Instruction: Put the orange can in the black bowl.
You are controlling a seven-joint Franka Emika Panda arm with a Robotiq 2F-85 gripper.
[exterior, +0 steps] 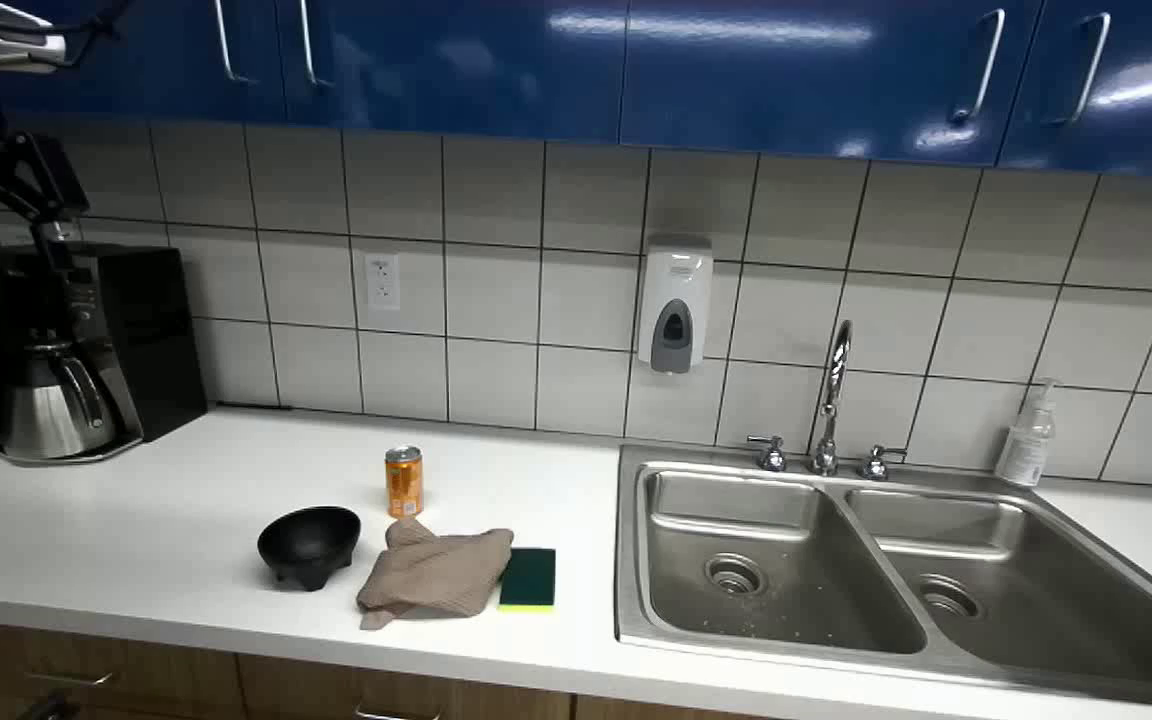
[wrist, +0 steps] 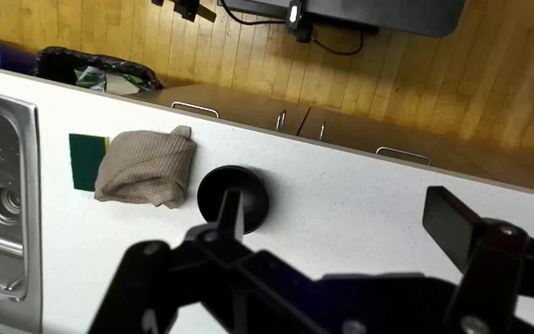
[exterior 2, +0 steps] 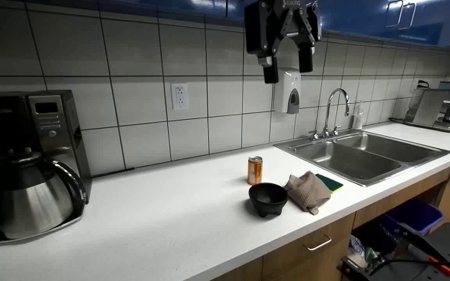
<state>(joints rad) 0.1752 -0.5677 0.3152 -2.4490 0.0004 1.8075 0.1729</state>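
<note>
ROBOTIQ lettering above parted jaws

Cloth lies between bowl and sponge, can behind.

Lower than the claw, the black bowl looks matt, the cloth coarsely woven, the orange can metallic and glossy, the sink smooth metal. Behind the claw in an exterior view, the blue cabinets shine.

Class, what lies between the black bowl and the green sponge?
The grey-brown cloth lies between the black bowl and the green sponge; the wrist view shows this from above.
</note>
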